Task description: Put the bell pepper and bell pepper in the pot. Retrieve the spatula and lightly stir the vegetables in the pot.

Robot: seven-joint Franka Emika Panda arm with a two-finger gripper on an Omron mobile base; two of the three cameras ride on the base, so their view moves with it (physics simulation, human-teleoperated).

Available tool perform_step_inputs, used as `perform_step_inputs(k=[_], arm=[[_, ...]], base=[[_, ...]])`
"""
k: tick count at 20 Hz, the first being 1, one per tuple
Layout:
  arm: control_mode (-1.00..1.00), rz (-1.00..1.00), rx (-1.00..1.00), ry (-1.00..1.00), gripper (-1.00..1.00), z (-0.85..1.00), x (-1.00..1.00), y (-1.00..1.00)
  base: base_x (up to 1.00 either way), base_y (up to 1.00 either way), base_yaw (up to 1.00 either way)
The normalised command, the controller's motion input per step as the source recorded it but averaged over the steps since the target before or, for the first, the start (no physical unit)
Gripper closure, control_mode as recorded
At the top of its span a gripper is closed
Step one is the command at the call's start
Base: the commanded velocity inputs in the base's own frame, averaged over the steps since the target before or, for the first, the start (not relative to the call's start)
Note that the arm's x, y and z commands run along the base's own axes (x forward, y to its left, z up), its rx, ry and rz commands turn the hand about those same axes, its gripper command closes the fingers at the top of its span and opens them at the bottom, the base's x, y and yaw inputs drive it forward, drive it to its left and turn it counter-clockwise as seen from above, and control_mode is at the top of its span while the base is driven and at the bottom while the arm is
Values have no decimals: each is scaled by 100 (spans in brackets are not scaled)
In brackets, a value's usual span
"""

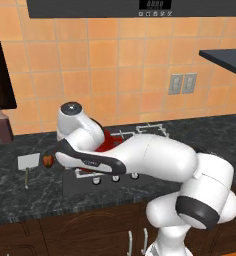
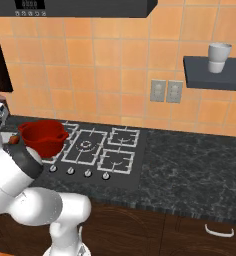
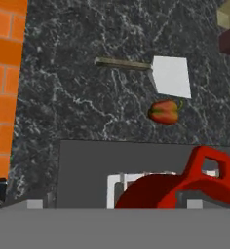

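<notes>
A small red-orange bell pepper (image 3: pixel 164 111) lies on the dark counter, just left of the stove (image 1: pixel 85 181) in the left base view (image 1: pixel 48 160). Beside it lies the spatula (image 3: pixel 171 76), its pale square blade (image 1: pixel 28 161) close to the pepper and its thin handle pointing away. The glossy red pot (image 2: pixel 42 136) stands on the stove's front left burner, half hidden behind my arm in the left base view (image 1: pixel 107 140). One loop handle of the pot (image 3: pixel 209 164) fills the lower hand view. My gripper (image 1: pixel 54 153) hangs open over the stove's left edge, near the pepper, with nothing held.
A dark brown bottle (image 1: pixel 3 127) stands at the back left of the counter against the tiled wall. Stove knobs (image 2: pixel 87 173) line the stove's front edge. A wall shelf (image 2: pixel 215 79) at the right carries a white cup (image 2: pixel 219 57).
</notes>
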Motion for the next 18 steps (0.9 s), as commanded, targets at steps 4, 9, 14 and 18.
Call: perform_step_inputs(k=[4,9,14,18], arm=[[-100,12,0,-1,-100,-2,8,80],[-100,-38,-3,3,-100,0,8,78],[-100,-65,-8,4,-100,-4,0,26],[-100,-61,-3,1,-100,-1,0,5]], base=[[0,0,0],[0,0,0],[0,0,0],[0,0,0]])
